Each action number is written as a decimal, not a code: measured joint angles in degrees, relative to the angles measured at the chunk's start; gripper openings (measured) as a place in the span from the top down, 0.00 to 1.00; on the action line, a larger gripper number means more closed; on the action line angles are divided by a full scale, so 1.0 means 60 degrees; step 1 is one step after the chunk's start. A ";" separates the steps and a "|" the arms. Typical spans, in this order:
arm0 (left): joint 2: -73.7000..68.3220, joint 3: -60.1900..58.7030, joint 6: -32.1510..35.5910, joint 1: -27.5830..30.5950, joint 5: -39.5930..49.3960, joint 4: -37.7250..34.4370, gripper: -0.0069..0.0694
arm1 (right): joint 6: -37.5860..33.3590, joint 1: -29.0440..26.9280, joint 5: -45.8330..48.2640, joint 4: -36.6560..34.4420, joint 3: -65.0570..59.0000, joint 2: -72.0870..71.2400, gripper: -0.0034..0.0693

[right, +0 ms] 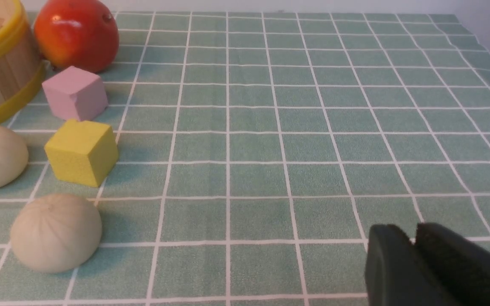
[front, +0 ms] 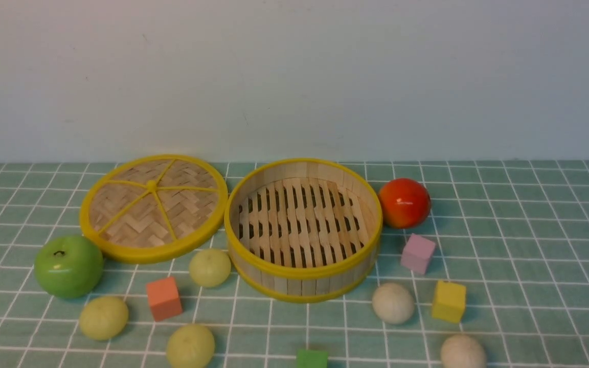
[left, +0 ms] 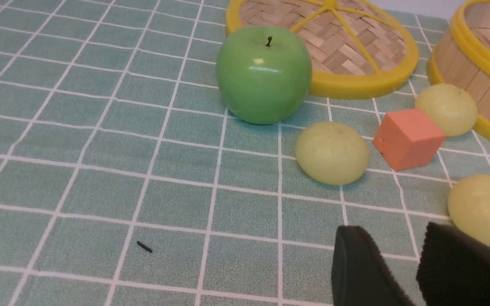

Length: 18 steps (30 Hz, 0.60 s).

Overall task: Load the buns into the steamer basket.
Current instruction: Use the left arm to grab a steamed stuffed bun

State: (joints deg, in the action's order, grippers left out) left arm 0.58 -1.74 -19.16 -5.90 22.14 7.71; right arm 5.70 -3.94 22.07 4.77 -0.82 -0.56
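Front view: we list buns (front: 209, 267) outside, before the steamer basket (front: 303, 271); left gripper (left: 398, 246) spread, right gripper (right: 413, 238) slightly open, both empty; hazard, we judge: a jaw knocking the orange cube (front: 163, 298), rolling buns away.

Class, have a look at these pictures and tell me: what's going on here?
A two-armed robot is about to load the steamer basket, which is empty, with its lid lying beside it. Nothing has been picked up. Three yellow-green buns lie to the basket's left and two off-white buns to its right. The left end effector hangs open near a yellow-green bun. The right end effector is slightly open, holding nothing.
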 joint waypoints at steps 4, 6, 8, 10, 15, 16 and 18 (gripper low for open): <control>0.0000 0.0000 0.0000 0.0000 -0.0199 -0.0195 0.60 | 0.0000 0.0000 0.0000 0.0000 0.0000 0.0000 0.80; 0.0000 0.0000 0.0000 0.0000 -0.0535 -0.0594 0.60 | 0.0000 0.0000 0.0000 0.0000 0.0000 0.0000 0.80; 0.0000 0.0000 0.0000 0.0000 -0.0841 -0.1005 0.60 | 0.0000 0.0000 0.0000 0.0000 0.0000 0.0000 0.80; 0.0000 0.0000 0.0023 0.0000 -0.1365 -0.1285 0.60 | 0.0000 0.0000 0.0000 0.0000 0.0000 0.0000 0.80; 0.0000 0.0000 -0.0505 0.0000 -0.2671 -0.2160 0.60 | 0.0000 0.0000 0.0000 0.0000 0.0000 0.0000 0.80; 0.0000 0.0000 -0.0712 0.0000 -0.3038 -0.2342 0.60 | 0.0000 0.0000 0.0000 0.0000 0.0000 0.0000 0.80; 0.0000 0.0000 -0.0918 0.0000 -0.3620 -0.2573 0.60 | 0.0000 0.0000 0.0000 0.0000 0.0000 0.0000 0.80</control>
State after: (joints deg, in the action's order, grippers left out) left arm 0.58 -1.74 -24.67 -5.90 0.42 -7.73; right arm 5.70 -3.94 22.07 4.77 -0.82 -0.56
